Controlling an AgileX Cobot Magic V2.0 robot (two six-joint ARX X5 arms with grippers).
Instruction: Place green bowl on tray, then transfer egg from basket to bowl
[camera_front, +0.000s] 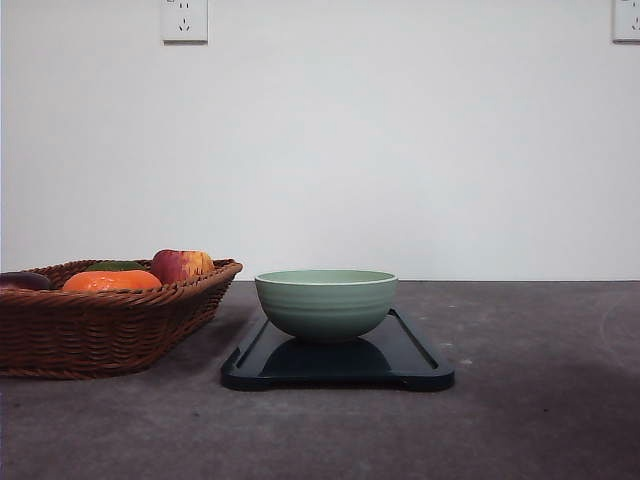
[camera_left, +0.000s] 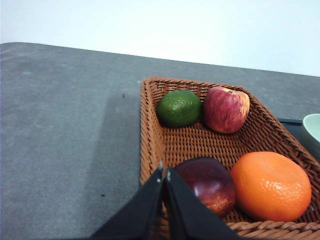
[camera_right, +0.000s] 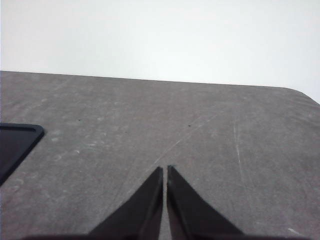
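While the green bowl (camera_front: 325, 303) stands upright on the tray (camera_front: 415, 362), toward the tray's rear half and roughly centred across its width, the basket (camera_front: 110, 330) sits just beside the tray on the left of the front view, its near corner close to the tray's left edge without clear contact. Both rest on a grey, scuffed table (camera_front: 540, 400) before a white wall (camera_front: 400, 140) bearing two sockets (camera_front: 184, 19).

Seen from the left wrist camera, the basket (camera_left: 200, 142) holds four fruits: a green lime (camera_left: 179, 108) and a red apple (camera_left: 226, 109) side by side at the far end, and a dark plum (camera_left: 209, 184) next to an orange (camera_left: 270, 186) at the near end. No egg can be made out among them. A sliver of the bowl (camera_left: 312, 132) shows beyond the basket's right side.

Left gripper (camera_left: 164, 172): fingertips pressed together with nothing between them, poised at the basket's near rim in front of the plum. Right gripper (camera_right: 164, 171): fingertips likewise pressed together and empty, over bare table (camera_right: 200, 135), with one corner of the tray (camera_right: 17, 140) visible well apart from it.
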